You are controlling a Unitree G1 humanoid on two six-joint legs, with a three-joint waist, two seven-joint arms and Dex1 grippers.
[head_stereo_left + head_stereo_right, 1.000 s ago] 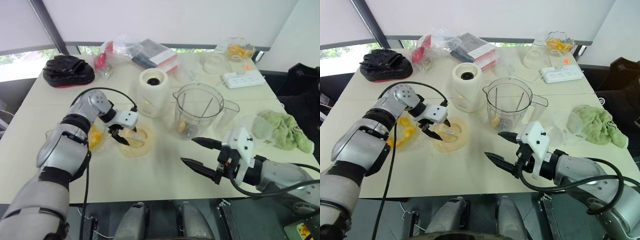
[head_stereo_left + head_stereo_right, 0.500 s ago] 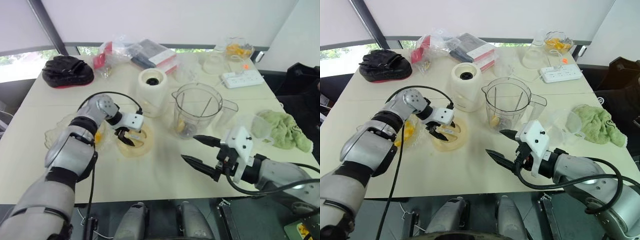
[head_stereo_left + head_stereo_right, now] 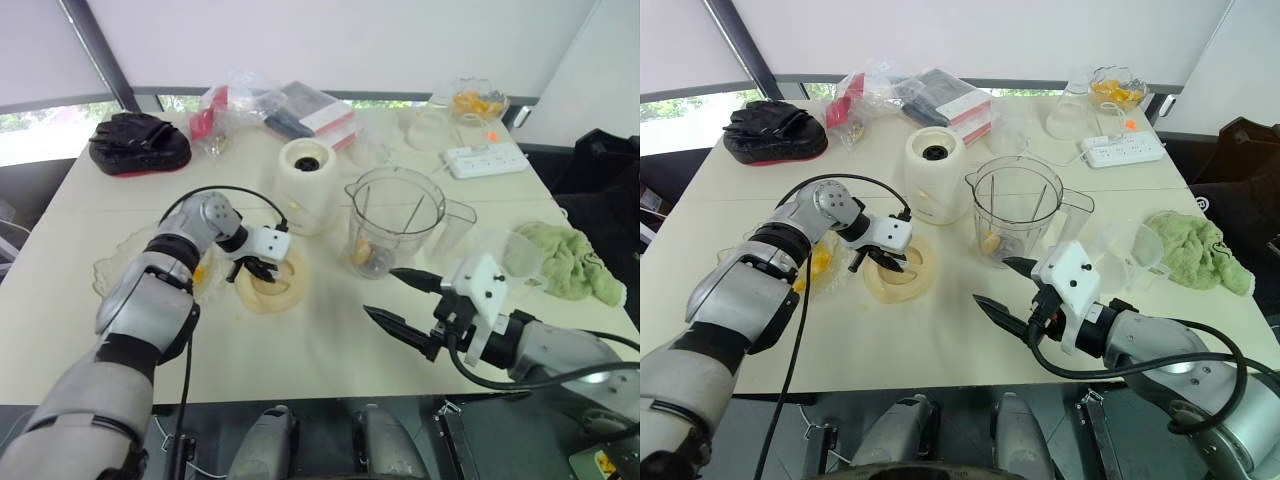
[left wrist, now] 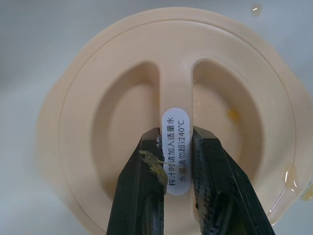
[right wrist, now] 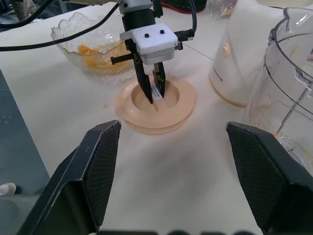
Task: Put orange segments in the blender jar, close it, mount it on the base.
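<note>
From the head views, the left gripper [image 3: 262, 270] has come down since a second ago onto the cream lid [image 3: 269, 283] lying flat on the table [image 3: 300, 350], just in front of the base [image 3: 305, 185]; its fingers, then spread above the lid, are now clamped on the lid's centre rib. The blender jar [image 3: 392, 220] stands open beside the base, a few orange segments [image 3: 366, 254] at its bottom, more in the glass bowl [image 3: 825, 262] left of the lid. The right gripper [image 3: 403, 305] hovers as before over the table's near edge, fingers wide apart and holding nothing. In the left wrist view, both black fingers [image 4: 142, 191] pinch the rib with its white label [image 4: 175, 147], a scrap of pulp stuck to one finger. The right wrist view shows the left gripper [image 5: 154, 90] upright on the lid [image 5: 155, 107], with the bowl [image 5: 93, 46] behind it.
</note>
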